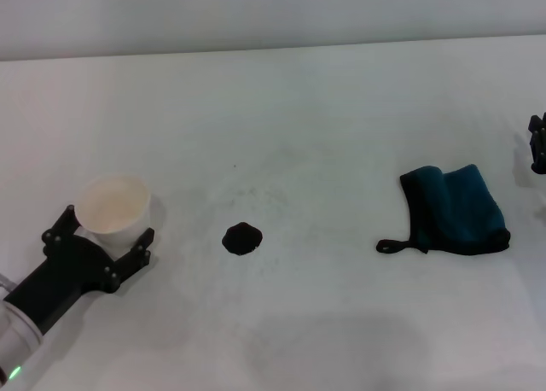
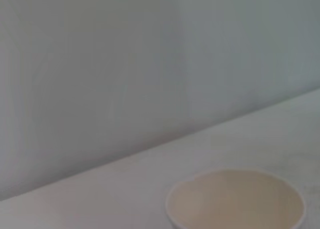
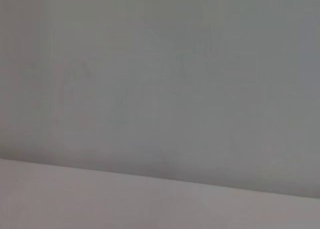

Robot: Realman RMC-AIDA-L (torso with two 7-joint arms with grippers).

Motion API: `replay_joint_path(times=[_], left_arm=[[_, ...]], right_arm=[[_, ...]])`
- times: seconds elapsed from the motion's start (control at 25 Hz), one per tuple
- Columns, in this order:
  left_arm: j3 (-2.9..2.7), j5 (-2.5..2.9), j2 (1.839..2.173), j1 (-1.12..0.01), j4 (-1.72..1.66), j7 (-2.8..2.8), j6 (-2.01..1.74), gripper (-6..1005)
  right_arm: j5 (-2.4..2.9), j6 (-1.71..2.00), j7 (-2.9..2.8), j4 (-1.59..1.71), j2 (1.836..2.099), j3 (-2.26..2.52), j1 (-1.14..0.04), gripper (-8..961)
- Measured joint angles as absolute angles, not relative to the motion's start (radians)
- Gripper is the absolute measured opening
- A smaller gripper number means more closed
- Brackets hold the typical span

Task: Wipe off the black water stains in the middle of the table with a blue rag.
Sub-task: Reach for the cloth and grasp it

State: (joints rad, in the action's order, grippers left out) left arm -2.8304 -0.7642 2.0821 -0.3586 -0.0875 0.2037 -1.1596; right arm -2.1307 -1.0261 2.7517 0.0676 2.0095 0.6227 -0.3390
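Black blot, the black water stains point(image 1: 241, 238), sits mid-table, glossy, uneven edges, nothing touching it. White table point(image 1: 324, 135) shows faint grey smudging around and beyond the blot, plus a tiny dark speck point(image 1: 235, 166) farther back.

Blue rag point(image 1: 455, 209) lies folded over on my right side, well apart from the stain, black edging visible, small black loop sticking out at its near-left corner toward the blot.

Left gripper point(image 1: 109, 235) is low at the near left, fingers open at a white paper cup point(image 1: 113, 206); cup is upright, open mouth up, inside looks cream. Left wrist cam shows the same cup rim point(image 2: 235, 201) and bare table behind it.

Right gripper point(image 1: 537, 143) is only a black sliver at the far right edge, beyond the rag and not touching it; I can't tell whether it's spread or closed. Right wrist cam gives me only wall and table edge.
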Motion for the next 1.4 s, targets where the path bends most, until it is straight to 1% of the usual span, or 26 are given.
replay_joint_path(times=[1.16, 1.4], left_arm=[[-2.83, -0.799, 2.08, -0.25, -0.086, 0.195, -1.217, 878], [-2.83, -0.802, 2.084, -0.231, -0.087, 0.195, -1.232, 877]], right_arm=[[-2.146, -1.056, 2.726, 0.067, 2.011, 0.618, -0.342, 156], [-2.142, -1.045, 2.639, 0.091, 2.006, 0.577, -0.339, 157]])
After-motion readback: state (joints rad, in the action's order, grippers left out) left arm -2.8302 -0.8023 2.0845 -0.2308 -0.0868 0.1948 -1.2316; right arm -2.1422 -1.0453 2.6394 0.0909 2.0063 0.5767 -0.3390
